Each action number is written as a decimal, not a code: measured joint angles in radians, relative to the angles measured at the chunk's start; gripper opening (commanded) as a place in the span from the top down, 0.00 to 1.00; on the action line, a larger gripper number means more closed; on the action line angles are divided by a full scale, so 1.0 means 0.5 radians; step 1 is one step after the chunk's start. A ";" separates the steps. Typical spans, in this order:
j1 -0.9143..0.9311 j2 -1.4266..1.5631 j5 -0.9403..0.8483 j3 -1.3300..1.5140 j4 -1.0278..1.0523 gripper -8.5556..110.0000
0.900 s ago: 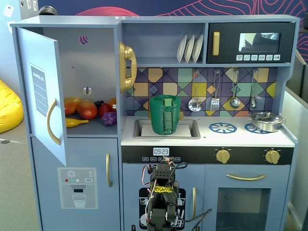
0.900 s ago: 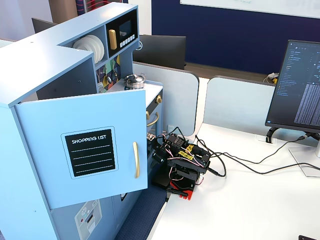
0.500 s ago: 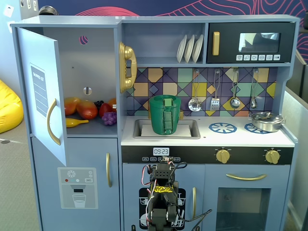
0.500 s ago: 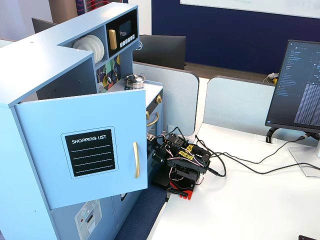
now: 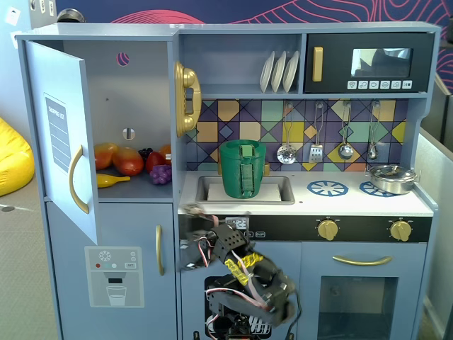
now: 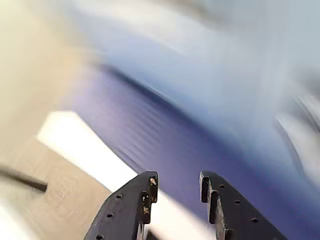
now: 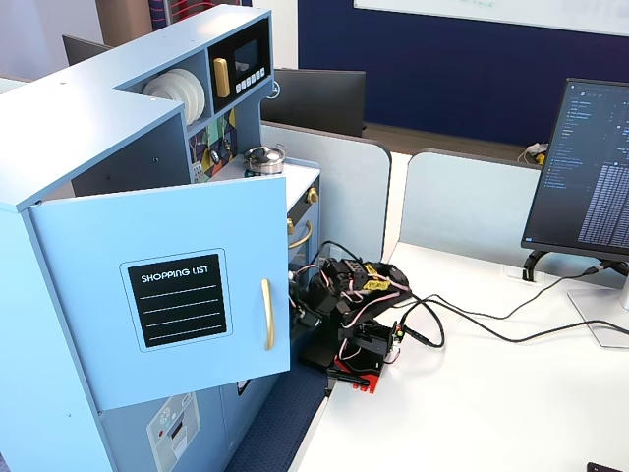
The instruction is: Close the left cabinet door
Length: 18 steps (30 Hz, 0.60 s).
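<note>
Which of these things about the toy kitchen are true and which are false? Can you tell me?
1. The left cabinet door with the shopping list is wide open. True.
2. The gripper is holding the door's gold handle. False: the wrist view shows nothing between its fingers, and in a fixed view the arm sits folded low, apart from the door.
3. Toy fruit lies on the shelf behind the open door. True.
4. The green basket stands on the stove. False: it sits in the sink.
5. The black microwave door is open too. False: it is shut.
</note>
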 measured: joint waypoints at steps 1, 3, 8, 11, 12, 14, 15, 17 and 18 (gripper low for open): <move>-0.175 -0.055 -0.120 -0.021 -0.141 0.93; -0.494 -0.175 -0.353 -0.028 -0.460 0.93; -1.181 -0.387 -0.653 -0.028 -1.267 0.93; -1.436 -0.598 -0.709 -0.067 -1.703 0.93; -1.497 -0.675 -0.727 -0.101 -1.813 0.93; -1.574 -0.834 -0.767 -0.181 -1.991 0.93; -1.592 -0.927 -0.785 -0.236 -2.065 0.93; -1.601 -1.120 -0.816 -0.380 -2.151 0.93; -1.605 -1.218 -0.828 -0.463 -2.175 0.93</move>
